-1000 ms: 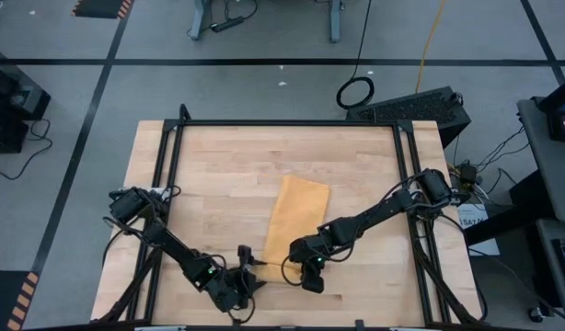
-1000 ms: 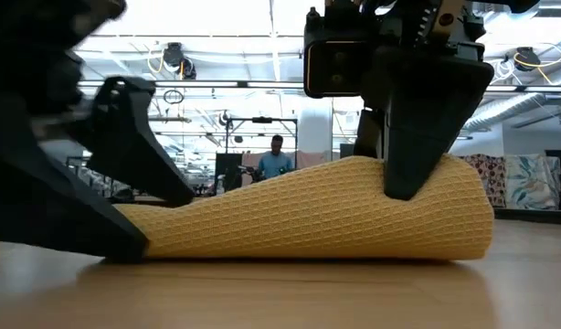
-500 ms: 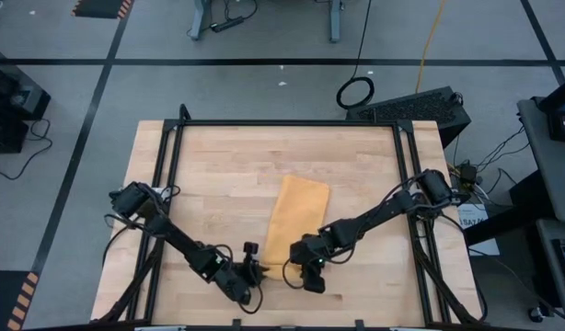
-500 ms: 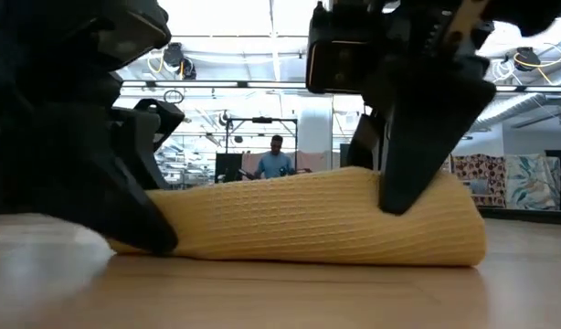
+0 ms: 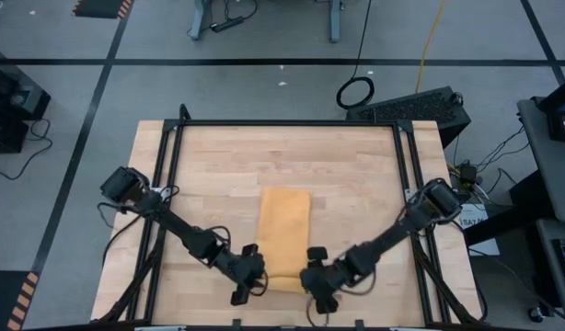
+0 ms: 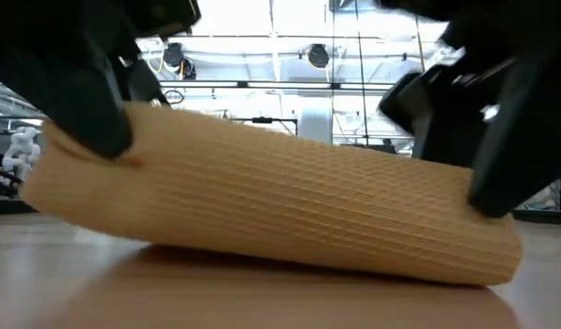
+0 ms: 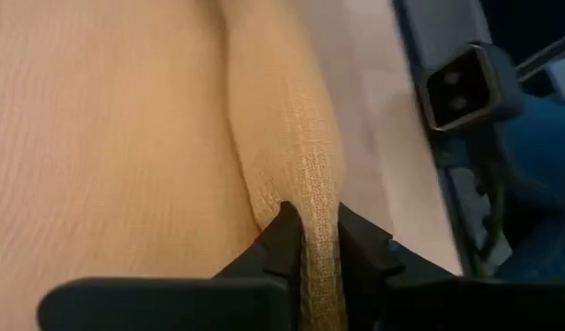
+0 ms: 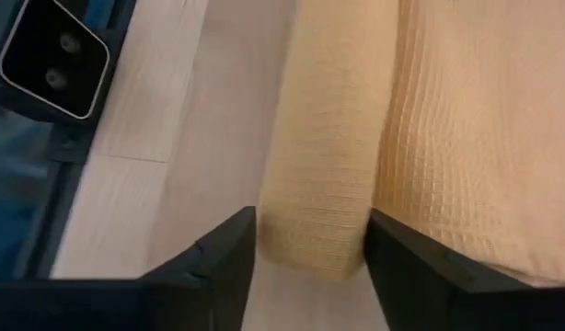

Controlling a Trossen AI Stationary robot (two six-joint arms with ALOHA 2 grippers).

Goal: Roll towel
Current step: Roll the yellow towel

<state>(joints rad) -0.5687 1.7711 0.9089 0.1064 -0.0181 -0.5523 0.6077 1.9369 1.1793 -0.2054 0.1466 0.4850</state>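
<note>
The mustard-yellow towel [image 5: 284, 234] lies lengthwise on the wooden table, running from near to far. Its near end is rolled into a thick roll [image 6: 280, 215] across the table. My left gripper [image 5: 252, 276] is at the roll's left end and shut on it [image 7: 319, 244]. My right gripper [image 5: 312, 276] is at the roll's right end. It is open, with one finger on each side of that end [image 8: 312, 262]. The flat part of the towel [image 8: 476, 129] stretches away behind the roll. My left gripper pinches the roll's left end [image 7: 317, 207] between its two fingers [image 7: 281, 237], with several layers between them. The fingers slant down from the table's left, along the roll. That end [image 6: 75, 174] is raised and the right end [image 6: 486, 265] rests on the table. My right gripper's fingers [image 8: 229, 253] flank the roll's right end [image 8: 315, 234]; I cannot tell whether they touch it.
Black frame rails [image 5: 167, 184] run along the table's left, right and far sides. Bare wood [image 5: 264, 156] lies beyond the towel's far end. Each wrist view shows the low camera's housing [image 8: 52, 55] close by.
My left gripper has shut on the roll's left end, rolled its wrist and risen, lifting that end. My right gripper has gone from on top of the roll to its right end. The towel has swung from slanting to straight, its far end shifting left.
</note>
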